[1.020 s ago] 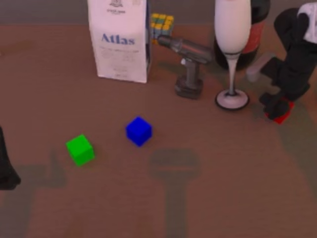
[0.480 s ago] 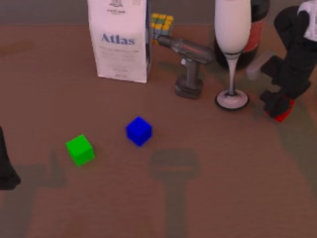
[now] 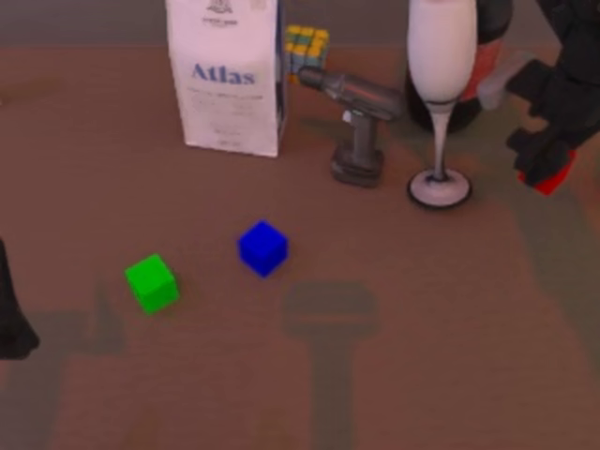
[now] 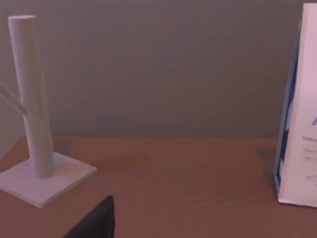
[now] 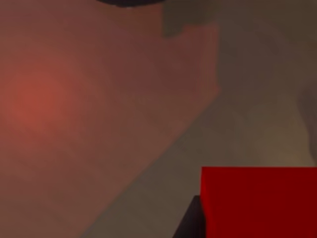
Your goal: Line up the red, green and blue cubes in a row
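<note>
The red cube [image 3: 557, 177] hangs above the table at the far right, with my right gripper [image 3: 546, 165] shut on it. In the right wrist view the red cube [image 5: 258, 202] fills one corner beside a dark finger [image 5: 191, 224]. The green cube [image 3: 152, 282] rests on the table at the left. A little to its right and farther back lies the blue cube [image 3: 262, 247]. My left gripper [image 3: 11, 328] stays parked at the left edge, and only one dark fingertip [image 4: 95, 223] shows in the left wrist view.
A white Atlas carton [image 3: 228, 75] stands at the back, with a tiled puzzle cube [image 3: 307, 45] behind it. A grey drill [image 3: 358, 117], a tall wine glass [image 3: 439, 94] and a dark bottle [image 3: 485, 56] stand close to the right arm. A white post on a base [image 4: 34, 124] stands far left.
My right gripper has lifted the red cube off the table and carried it up and toward the far right. The green and blue cubes and the left arm have not moved.
</note>
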Controlling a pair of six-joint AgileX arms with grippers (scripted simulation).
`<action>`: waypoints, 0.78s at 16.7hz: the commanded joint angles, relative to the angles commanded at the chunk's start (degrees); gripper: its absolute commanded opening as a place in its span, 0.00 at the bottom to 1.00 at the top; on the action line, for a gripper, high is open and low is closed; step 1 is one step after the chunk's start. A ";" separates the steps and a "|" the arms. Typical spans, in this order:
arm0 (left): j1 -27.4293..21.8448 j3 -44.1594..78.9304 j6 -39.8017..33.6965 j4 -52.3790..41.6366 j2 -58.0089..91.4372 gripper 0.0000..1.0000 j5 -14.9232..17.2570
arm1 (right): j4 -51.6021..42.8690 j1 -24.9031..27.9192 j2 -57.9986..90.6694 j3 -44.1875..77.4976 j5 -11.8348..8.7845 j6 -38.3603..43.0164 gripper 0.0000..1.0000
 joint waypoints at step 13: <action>0.00 0.00 0.00 0.00 0.00 1.00 0.00 | -7.49 23.07 6.79 13.67 -0.09 0.04 0.00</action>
